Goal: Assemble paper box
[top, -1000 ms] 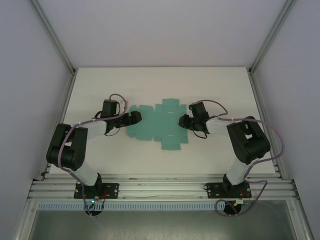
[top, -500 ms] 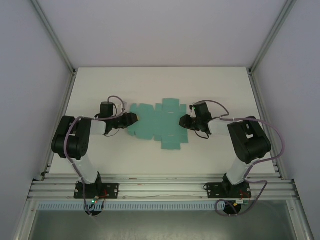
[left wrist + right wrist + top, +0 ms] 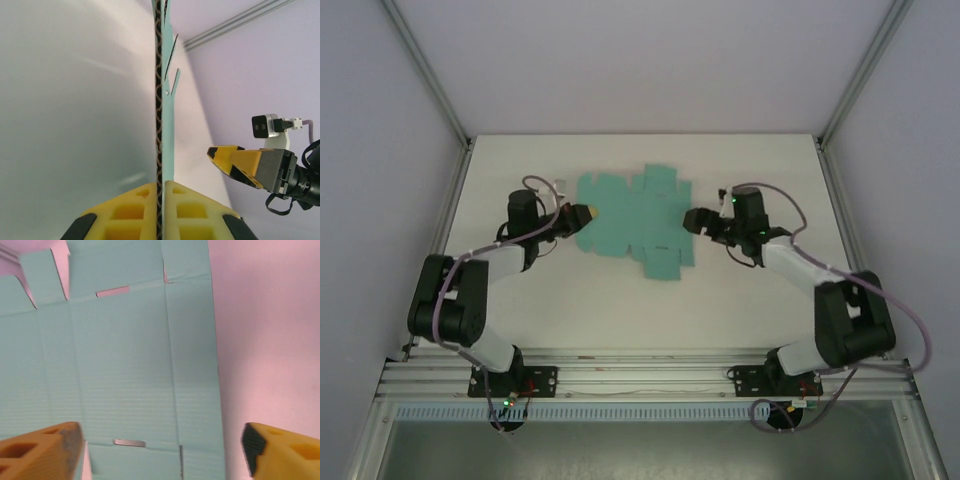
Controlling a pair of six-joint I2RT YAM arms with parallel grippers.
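While the teal sheet [image 3: 635, 225] is being held unfolded above the bench [image 3: 520, 300], mid-back between the two arms, its left edge is being pinched by the left gripper [image 3: 584, 213], jaws fully closed on the card. From the left wrist, the card is being seen edge-on, clamped between yellow fingers [image 3: 130, 210]. The right gripper [image 3: 694, 220] is being held wide open over the sheet's right edge, with nothing being gripped. From the right wrist, flaps, creases and slots are being seen flat below the spread fingers [image 3: 40, 442]; contact cannot be told.
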